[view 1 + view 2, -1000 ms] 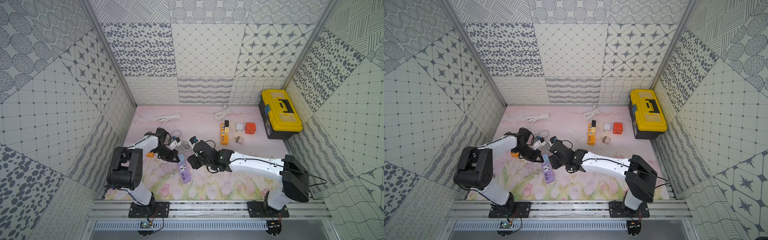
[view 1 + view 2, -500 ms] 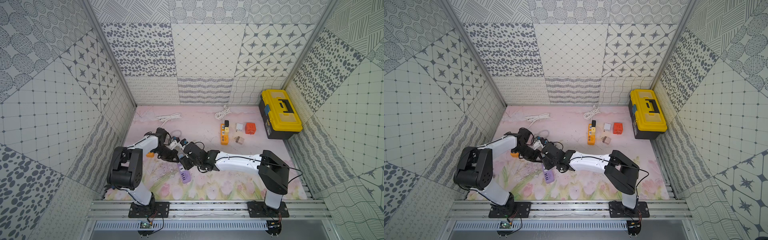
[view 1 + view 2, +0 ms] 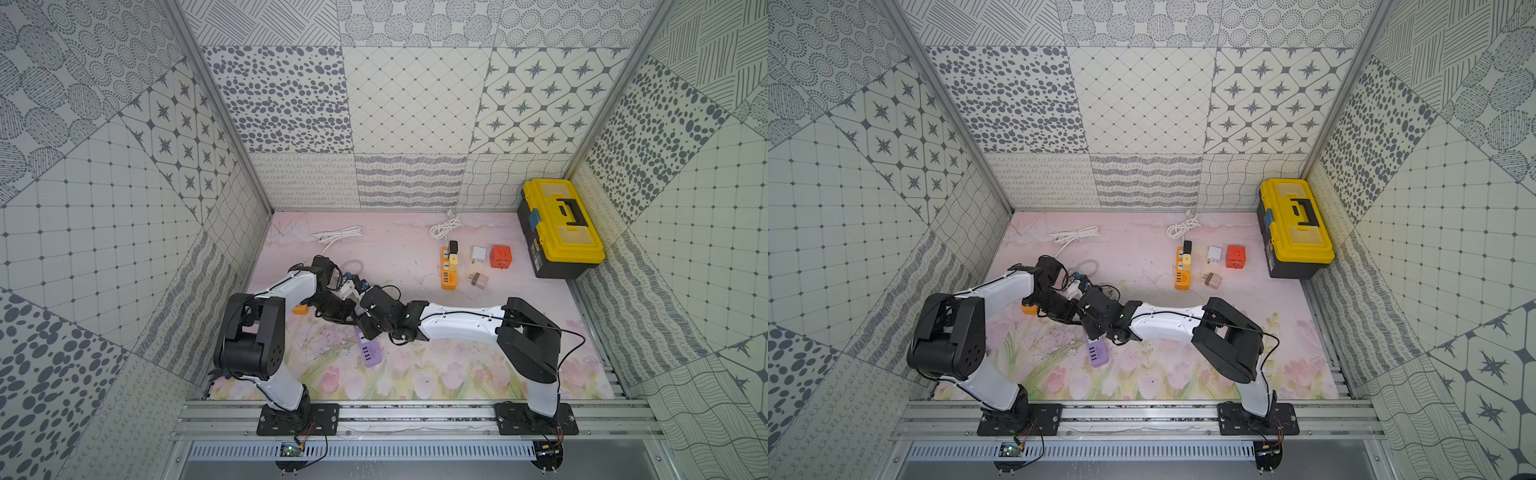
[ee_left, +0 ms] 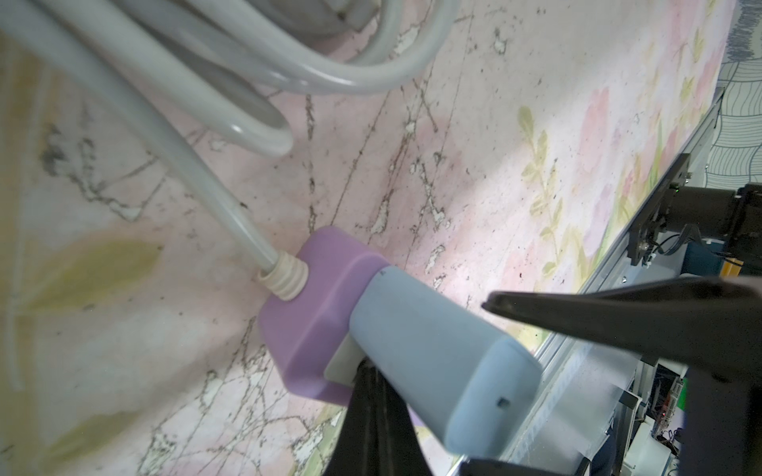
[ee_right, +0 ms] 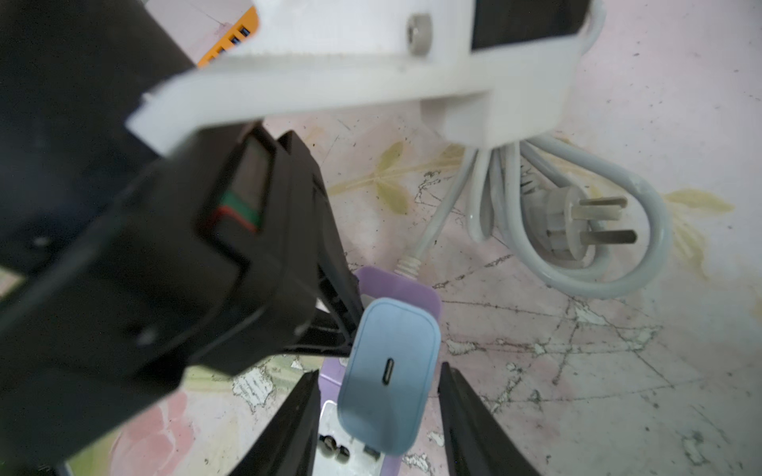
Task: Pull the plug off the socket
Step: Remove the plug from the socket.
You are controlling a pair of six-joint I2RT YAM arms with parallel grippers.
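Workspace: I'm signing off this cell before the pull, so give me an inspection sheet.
Surface: floral mat, print scuffed and cracked.
Job's things: blue plug seated in purple power strip.
Clutter: orange power strip, orange adapter, yellow toolbox.
Grippers: left gripper shut, tips on the strip beside the plug; right gripper open, straddling the plug.
Cables: grey cord looped, its own plug loose; white coils at the back.
Surroundings: patterned wall panels; aluminium rail.

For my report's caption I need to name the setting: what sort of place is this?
Probably a robot test cell, not a home: patterned wall panels enclose a flower-printed mat, an aluminium rail runs along the front, and a yellow toolbox stands in a back corner.
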